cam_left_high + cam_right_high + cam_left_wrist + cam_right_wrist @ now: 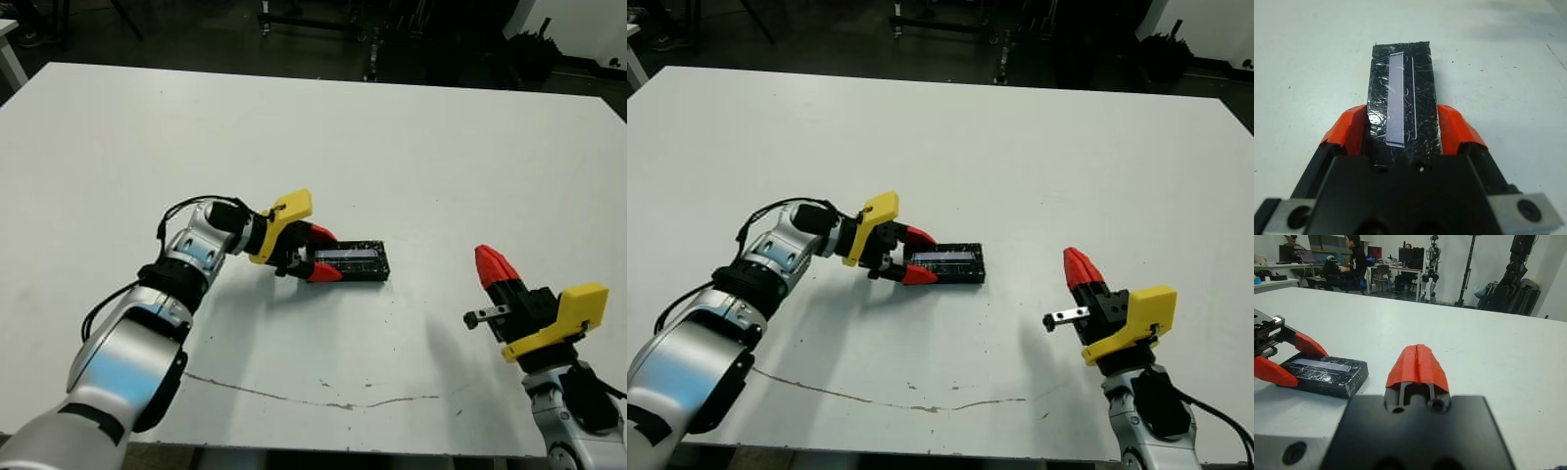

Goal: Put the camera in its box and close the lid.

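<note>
White table (411,127), robot at its near edge. Near the table's centre, a touch toward seven o'clock, lies one flat black rectangular block: the glossy, wrinkled black lid (351,260) with its pale whitish stripe facing up. It appears to sit squarely on the black-walled box (1337,380); only the box's dark side wall shows below the lid's edge. No white lining visible, no small black bar-shaped camera visible anywhere. Judged from that: camera probably already inside, lid on or nearly on.

The left gripper (315,257) reaches in from the block's nine o'clock end. Its two red-tipped fingers (1349,132) are spread just to the block's width, one on each long side, pads touching or all but touching the near end. It straddles the closed block; whether it truly squeezes cannot be told.

The right gripper (1080,272) hovers well apart, at about four o'clock from the block, above bare table. Fingers pressed together into one red wedge, holding nothing.

Step in hand, as I read it: seating the lid fully.
- Press evenly along both long edges, not at one corner, or the lid tilts and jams.
- The block is light and the table smooth; a sideways shove would slide it toward three o'clock. Bear downward instead.
- Far end looks level with near end; check that before letting go.
- Open fingers straight outward so the glossy wrap is not dragged.
</note>
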Robot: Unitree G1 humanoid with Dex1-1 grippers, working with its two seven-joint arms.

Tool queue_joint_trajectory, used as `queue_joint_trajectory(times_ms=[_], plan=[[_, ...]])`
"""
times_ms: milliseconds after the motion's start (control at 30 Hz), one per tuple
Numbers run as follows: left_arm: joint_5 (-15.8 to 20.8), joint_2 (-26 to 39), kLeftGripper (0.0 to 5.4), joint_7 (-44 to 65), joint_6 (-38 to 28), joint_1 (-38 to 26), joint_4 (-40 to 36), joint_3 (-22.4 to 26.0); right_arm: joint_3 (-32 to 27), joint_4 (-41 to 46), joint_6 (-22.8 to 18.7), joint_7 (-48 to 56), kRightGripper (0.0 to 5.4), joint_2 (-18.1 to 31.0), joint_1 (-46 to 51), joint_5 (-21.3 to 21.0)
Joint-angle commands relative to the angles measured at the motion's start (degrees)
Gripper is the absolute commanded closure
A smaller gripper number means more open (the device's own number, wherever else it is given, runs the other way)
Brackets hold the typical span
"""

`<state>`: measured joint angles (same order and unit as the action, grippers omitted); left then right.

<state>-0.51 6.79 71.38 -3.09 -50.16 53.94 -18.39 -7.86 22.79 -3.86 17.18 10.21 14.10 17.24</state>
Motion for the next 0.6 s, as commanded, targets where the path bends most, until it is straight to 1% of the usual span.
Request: queue_joint_trajectory(times_ms=[33,233,400,533,600], plan=[[-2.04,-4.1,2.25,-0.19,0.51,0.71,1.97,-2.25,-0.53,-0.1,-0.1,-0.08,5.4,0.39,0.33,0.21],[-3.44,-4.38,2.25,-0.58,0.29,0.26,2.73,-2.91,-0.5,-0.47,0.7,0.07,5.4,0.28,0.46,-0.03],[-3.61,-3.14,2.25,-0.61,4.63,0.36,2.64,-2.9,-0.51,-0.34,0.38,0.08,5.4,0.3,0.61,0.16],[-3.7,-1.75,2.25,0.46,6.0,0.9,2.84,-2.87,-0.41,-0.12,-0.11,-0.19,5.4,0.3,0.68,0.03],[-3.65,-1.33,2.25,1.1,7.76,0.93,3.51,-2.71,-0.33,0.04,-0.43,-0.21,5.4,0.19,0.65,0.31]])
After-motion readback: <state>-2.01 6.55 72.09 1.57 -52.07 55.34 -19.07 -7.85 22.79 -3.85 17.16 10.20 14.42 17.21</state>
